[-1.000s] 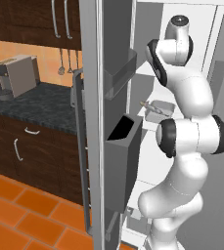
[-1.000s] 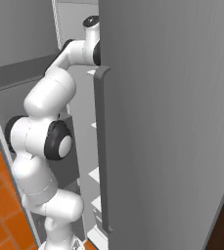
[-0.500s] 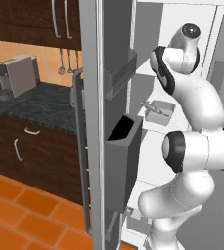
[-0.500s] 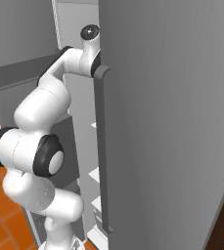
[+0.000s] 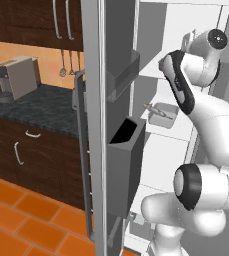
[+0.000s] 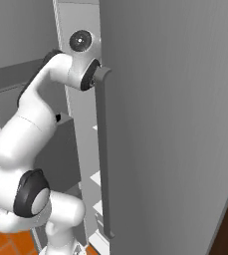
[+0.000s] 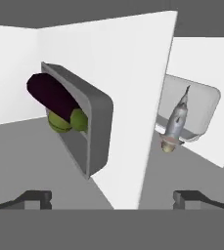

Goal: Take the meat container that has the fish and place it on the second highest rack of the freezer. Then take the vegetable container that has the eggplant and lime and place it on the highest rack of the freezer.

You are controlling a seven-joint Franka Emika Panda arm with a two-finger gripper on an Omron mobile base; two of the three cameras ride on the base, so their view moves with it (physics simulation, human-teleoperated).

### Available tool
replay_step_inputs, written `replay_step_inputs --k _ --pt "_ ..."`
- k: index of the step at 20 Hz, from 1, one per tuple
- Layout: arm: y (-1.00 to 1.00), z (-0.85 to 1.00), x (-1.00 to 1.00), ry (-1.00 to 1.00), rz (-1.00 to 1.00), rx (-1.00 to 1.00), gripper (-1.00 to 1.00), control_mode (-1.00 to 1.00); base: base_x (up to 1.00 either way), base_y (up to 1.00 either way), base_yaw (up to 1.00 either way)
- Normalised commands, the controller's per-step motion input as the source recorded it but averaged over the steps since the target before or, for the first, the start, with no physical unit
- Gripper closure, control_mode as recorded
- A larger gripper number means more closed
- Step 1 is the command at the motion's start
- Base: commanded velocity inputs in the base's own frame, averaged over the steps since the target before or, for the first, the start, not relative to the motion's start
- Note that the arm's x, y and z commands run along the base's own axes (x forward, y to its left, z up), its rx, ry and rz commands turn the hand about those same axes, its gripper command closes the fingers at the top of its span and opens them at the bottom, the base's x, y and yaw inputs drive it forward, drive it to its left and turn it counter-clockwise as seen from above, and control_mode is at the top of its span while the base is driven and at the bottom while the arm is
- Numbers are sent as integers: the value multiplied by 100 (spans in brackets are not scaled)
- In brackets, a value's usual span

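- Pincer [image 7: 113, 197]: jaws spread wide, nothing between them; the two small dark fingertips [image 7: 33, 197] stand far apart at the bottom of the hand view, clear of both trays.
- Hand view is rolled, so the white shelves read as upright plates. Pincer faces the edge of the flat white highest rack [image 7: 152, 107], which splits the view in two.
- On one side of that rack: shallow grey rectangular vegetable container [image 7: 91, 129], resting flat on the rack surface. It holds the glossy dark purple elongated eggplant [image 7: 50, 93], with the round yellow-green lime [image 7: 59, 122] touching it just beside; a second green rounded shape next to the lime, cannot tell what it is.
- On the other side: pale grey shallow meat container [image 7: 201, 105] lying on the flat white second highest rack [image 7: 211, 146], with the slender silvery-tan fish [image 7: 174, 124] inside, about as long as the tray.
- Left base view: white arm reaches into the white interior of the tall silver-grey freezer [image 5: 93, 125]; hand end is hidden behind the arm's own links. The meat container with the fish sits on its shelf at mid-height, just left of the forearm.
- Dark grey door bins [image 5: 128, 150] hang on the open door's inner face, near the shelves.
- Further out, left: dark speckled counter [image 5: 36, 105] over dark brown cabinets, a boxy grey appliance [image 5: 18, 77] on it, orange tiled floor [image 5: 21, 220] below.
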Motion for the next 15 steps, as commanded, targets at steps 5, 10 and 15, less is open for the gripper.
replay_step_inputs --k 5,10,15 --pt "36 12 -100 -1 0 -1 -100 -100 0 0 0" --pt "0 18 -100 -5 0 0 -100 -100 0 0 0" --pt "1 -4 -100 -6 0 0 -100 -100 0 0 0"
